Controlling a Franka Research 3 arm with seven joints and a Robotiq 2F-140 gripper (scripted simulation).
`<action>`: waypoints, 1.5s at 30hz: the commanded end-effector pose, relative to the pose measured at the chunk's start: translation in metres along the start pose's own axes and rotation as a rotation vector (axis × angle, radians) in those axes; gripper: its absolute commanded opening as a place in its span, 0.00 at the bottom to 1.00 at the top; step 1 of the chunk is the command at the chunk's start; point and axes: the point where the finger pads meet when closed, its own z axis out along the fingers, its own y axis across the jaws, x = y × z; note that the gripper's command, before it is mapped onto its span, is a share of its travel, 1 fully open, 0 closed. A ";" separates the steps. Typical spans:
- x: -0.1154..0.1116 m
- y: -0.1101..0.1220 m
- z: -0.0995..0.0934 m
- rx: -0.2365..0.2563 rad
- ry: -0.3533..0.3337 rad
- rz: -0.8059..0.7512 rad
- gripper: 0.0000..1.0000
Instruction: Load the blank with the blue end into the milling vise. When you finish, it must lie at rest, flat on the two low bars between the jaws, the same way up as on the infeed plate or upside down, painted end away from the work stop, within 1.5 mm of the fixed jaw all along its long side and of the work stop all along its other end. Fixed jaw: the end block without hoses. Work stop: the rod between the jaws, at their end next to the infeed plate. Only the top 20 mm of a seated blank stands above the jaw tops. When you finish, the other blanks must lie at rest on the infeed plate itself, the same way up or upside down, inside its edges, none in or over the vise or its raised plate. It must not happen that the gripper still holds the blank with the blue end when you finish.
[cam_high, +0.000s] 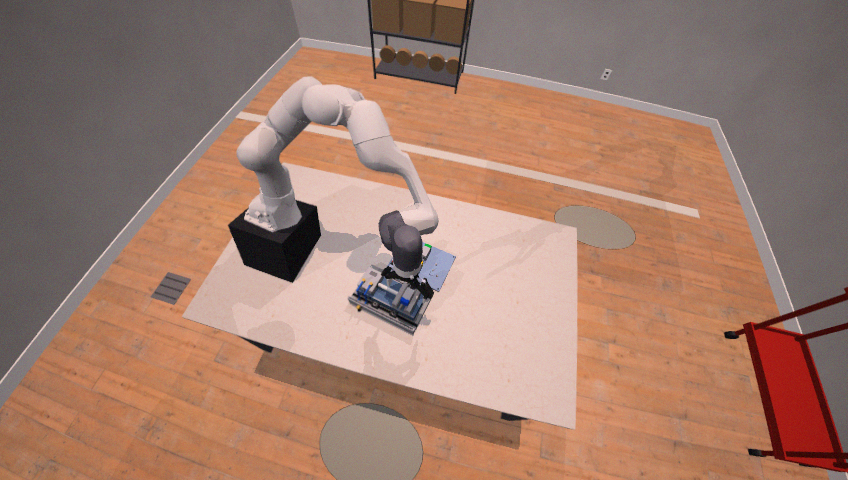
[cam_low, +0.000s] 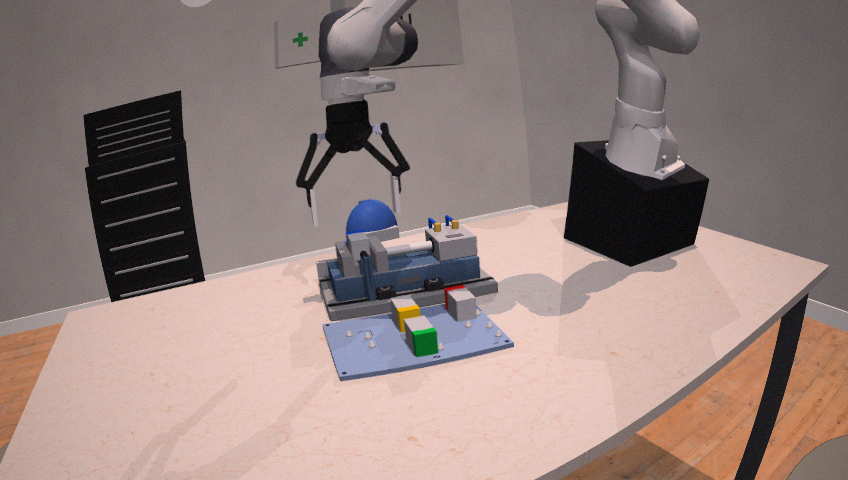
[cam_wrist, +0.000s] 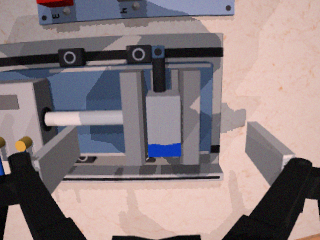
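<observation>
The blue-ended blank (cam_low: 358, 241) (cam_wrist: 163, 120) lies between the vise jaws, its blue end away from the work stop (cam_wrist: 158, 75) (cam_low: 368, 279). Its other end is at the rod's tip; contact cannot be told. It looks close along the fixed jaw (cam_wrist: 190, 120), with a narrow gap to the moving jaw (cam_wrist: 132, 120). Its top stands a little above the jaws; the low bars under it are hidden. My gripper (cam_low: 355, 217) (cam_wrist: 161, 139) is wide open and empty, above the vise. The yellow-ended (cam_low: 408, 316), green-ended (cam_low: 421, 339) and red-ended (cam_low: 461, 303) blanks stand on the infeed plate (cam_low: 368, 364) (cam_wrist: 185, 12).
The hose-side block (cam_low: 453, 243) with blue and brass fittings stands at one end of the vise, joined to the moving jaw by a white rod (cam_wrist: 82, 118). Small white pegs stick up from the infeed plate. A blue dome (cam_low: 371, 217) shows behind the vise.
</observation>
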 end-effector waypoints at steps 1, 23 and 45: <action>0.000 0.001 -0.023 -0.002 0.000 0.001 1.00; 0.000 0.000 -0.097 -0.001 0.001 0.001 1.00; 0.000 0.000 -0.086 -0.001 0.001 0.001 1.00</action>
